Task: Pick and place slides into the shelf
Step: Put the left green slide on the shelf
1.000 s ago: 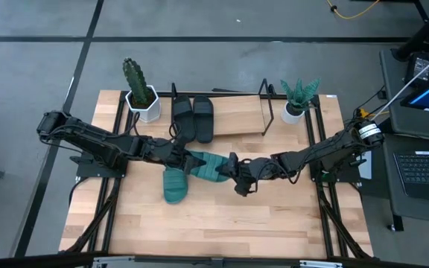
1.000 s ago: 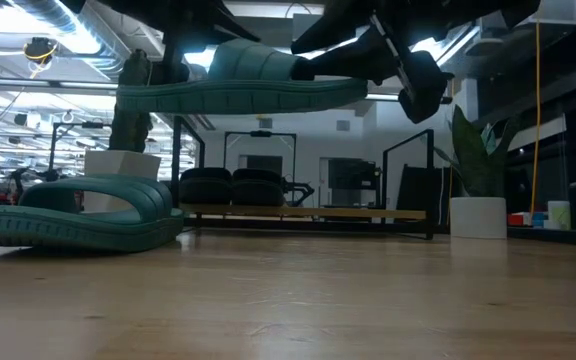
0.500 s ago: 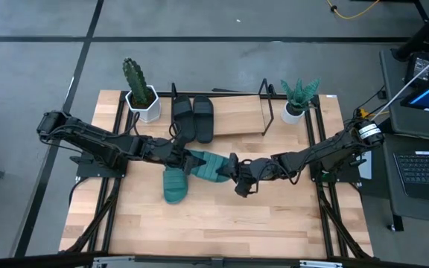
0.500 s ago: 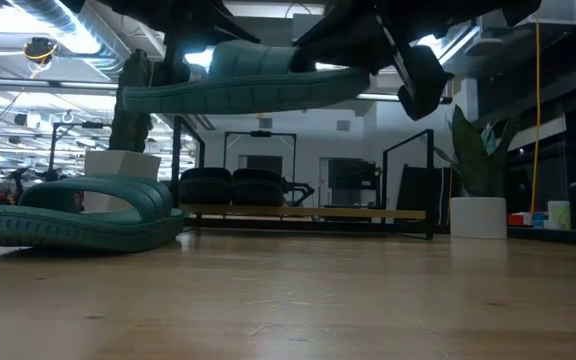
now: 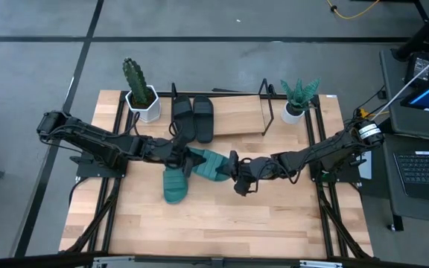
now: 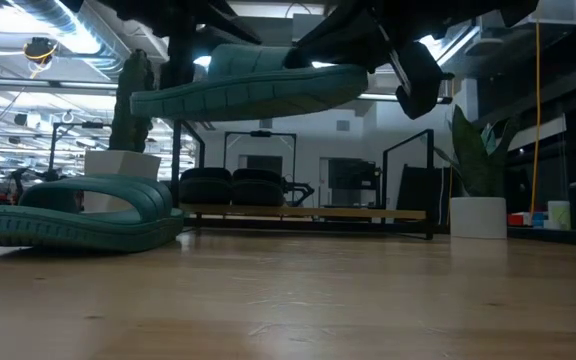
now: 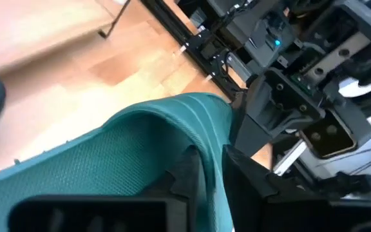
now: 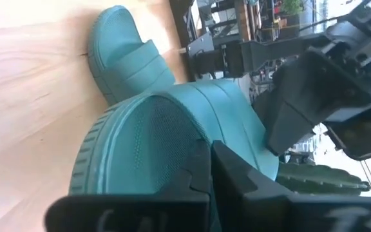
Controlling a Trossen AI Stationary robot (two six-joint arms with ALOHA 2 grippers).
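Observation:
A teal slide (image 5: 208, 165) hangs in the air over the table's middle, between my two grippers. My left gripper (image 5: 183, 158) is at its left end and my right gripper (image 5: 234, 170) at its right end, the right one shut on it and the left one opening slightly. A second teal slide (image 5: 176, 186) lies sole down on the table just nearer. Two black slides (image 5: 192, 119) stand side by side on the left part of the shelf (image 5: 240, 119) at the far edge. My left gripper has the left edge of the teal slide's strap (image 7: 210, 138) between its two fingers, coming roughly level from the table's left. The slide is clear of the table. My right gripper pinches the slide near its right end, at the strap's right edge (image 8: 237, 138), with one finger (image 8: 201, 169) on the footbed side and the other outside. It comes roughly level from the table's right. The slide hangs clear, this end slightly higher.
A cactus in a white pot (image 5: 140, 95) stands at the shelf's left end and a leafy plant in a white pot (image 5: 296, 103) at its right end. The right half of the shelf board is bare. A laptop (image 5: 423, 167) sits beyond the table's right edge.
The held teal slide has tipped: its right end has risen a little and its left end has sunk slightly, and the whole slide has shifted a bit toward the table's right. The slide on the table has stayed put.

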